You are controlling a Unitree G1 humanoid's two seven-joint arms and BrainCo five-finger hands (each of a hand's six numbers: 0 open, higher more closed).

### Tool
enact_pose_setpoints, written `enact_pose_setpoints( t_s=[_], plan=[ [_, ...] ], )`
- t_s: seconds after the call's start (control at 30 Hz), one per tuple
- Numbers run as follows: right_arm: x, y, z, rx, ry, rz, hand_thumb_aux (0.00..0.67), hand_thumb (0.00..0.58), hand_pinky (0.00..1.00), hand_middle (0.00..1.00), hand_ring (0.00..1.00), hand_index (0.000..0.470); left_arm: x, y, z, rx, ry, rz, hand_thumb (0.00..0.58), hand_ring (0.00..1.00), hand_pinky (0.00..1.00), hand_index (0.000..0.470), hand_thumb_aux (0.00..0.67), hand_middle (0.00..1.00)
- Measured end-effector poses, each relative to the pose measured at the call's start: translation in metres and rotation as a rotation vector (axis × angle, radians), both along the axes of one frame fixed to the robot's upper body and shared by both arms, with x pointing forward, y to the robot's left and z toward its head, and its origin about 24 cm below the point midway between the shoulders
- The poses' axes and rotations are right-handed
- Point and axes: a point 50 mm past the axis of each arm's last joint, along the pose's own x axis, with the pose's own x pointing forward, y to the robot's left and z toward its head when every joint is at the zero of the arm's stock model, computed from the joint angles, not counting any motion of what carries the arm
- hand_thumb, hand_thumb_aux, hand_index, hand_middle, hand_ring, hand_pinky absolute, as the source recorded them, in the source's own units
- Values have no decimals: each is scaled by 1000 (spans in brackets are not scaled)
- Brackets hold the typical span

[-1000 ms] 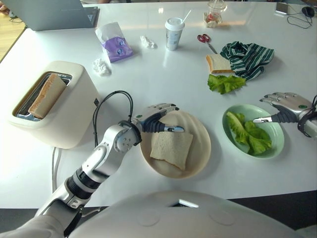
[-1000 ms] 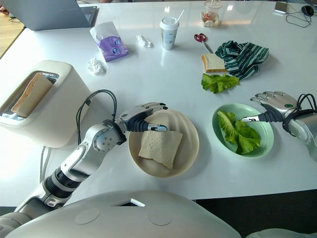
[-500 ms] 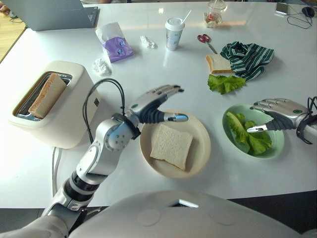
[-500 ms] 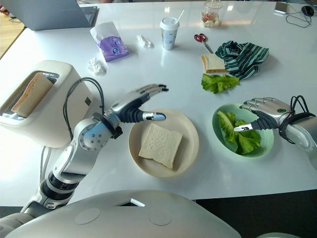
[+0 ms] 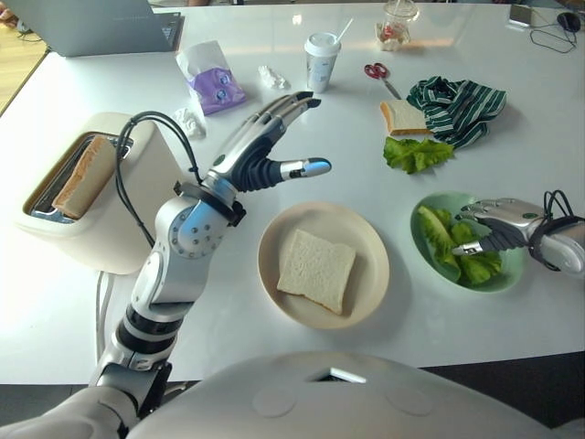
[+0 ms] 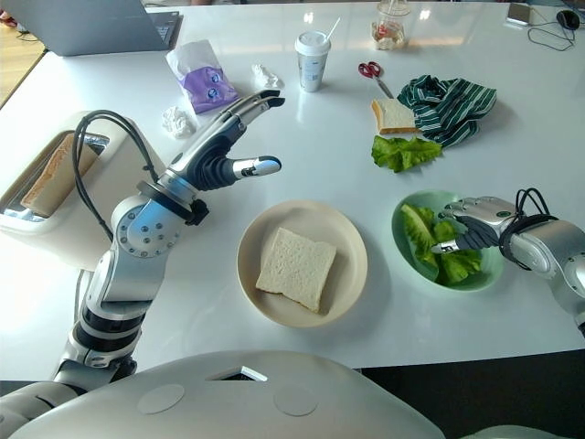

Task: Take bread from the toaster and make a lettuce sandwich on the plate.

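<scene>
Left hand (image 5: 260, 155) splayed wide, holding nothing, above bench (image 5: 347, 155) beside toaster (image 5: 119, 210) — right hand (image 5: 501, 222) at lettuce (image 5: 439, 233) in green bowl (image 5: 452, 197), grip unclear. Bread slice (image 5: 315, 270) flat on plate (image 5: 366, 238).

You look down on a glossy white table (image 5: 302, 137), with bright light glaring (image 5: 297, 18) off its far side. Wooden floor (image 5: 14, 57) shows beyond its far left corner.

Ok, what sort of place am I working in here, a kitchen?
Likely an office or lab rather than a kitchen: a laptop, scissors and a cabled mouse share the white table with the toaster.
</scene>
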Motion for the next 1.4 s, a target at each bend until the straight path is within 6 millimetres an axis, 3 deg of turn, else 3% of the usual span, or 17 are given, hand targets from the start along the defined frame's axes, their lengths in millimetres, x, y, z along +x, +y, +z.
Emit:
enact_pose_setpoints(
  t_s=[0.03, 0.07, 0.13, 0.23, 0.3, 0.53, 0.57, 0.6, 0.63, 0.93, 1.4],
  plan=[
    [2, 0, 0, 1, -6, 3, 257, 360, 0, 0, 0, 181, 0, 0, 0, 0, -1, -3, 0, 0, 0, 0, 0, 0],
    [4, 1, 0, 0, -17, 12, 318, 420, 0, 0, 0, 223, 0, -1, 0, -1, -2, -7, 0, 0, 0, 0, 0, 0],
    [6, 2, 0, 3, -19, 17, 360, 456, 0, 0, 0, 253, -1, -2, 0, -2, -3, -9, 0, 0, 0, 0, 0, 0],
    [9, 6, -2, -5, -22, 40, 486, 536, 0, 0, 0, 341, -1, -2, -1, 2, -6, -6, 0, 0, 0, 0, 0, 0],
    [12, 8, -3, -2, -33, 51, 665, 580, 0, 0, 0, 466, -1, -2, -1, 4, -11, -5, 0, 0, 0, 0, 0, 0],
    [14, 13, -5, 17, -48, 84, 670, 580, 0, 0, 0, 470, 0, -1, -1, 12, -28, 3, 0, 0, 0, 0, 0, 0],
    [14, 13, -5, 21, -52, 91, 670, 580, 573, 573, 573, 470, 0, 0, -2, 15, -30, 8, 0, 0, 0, 0, 0, 0],
    [14, 14, -5, 23, -55, 96, 670, 580, 890, 890, 890, 470, 1, 0, -2, 18, -34, 13, 0, 0, 0, 0, 0, 0],
    [14, 15, -5, 29, -58, 103, 670, 580, 1000, 1000, 1000, 470, 1, 1, -2, 22, -42, 20, 0, 0, 0, 0, 0, 0],
    [17, 21, -3, 65, -103, 142, 670, 580, 1000, 1000, 1000, 470, 3, 2, -3, 23, -67, 33, 0, 0, 0, 0, 0, 0],
    [26, 24, 20, 108, -224, 171, 670, 580, 1000, 1000, 1000, 470, 5, 7, 0, 26, -137, 66, 0, 0, 0, 0, 0, 0]
  ],
)
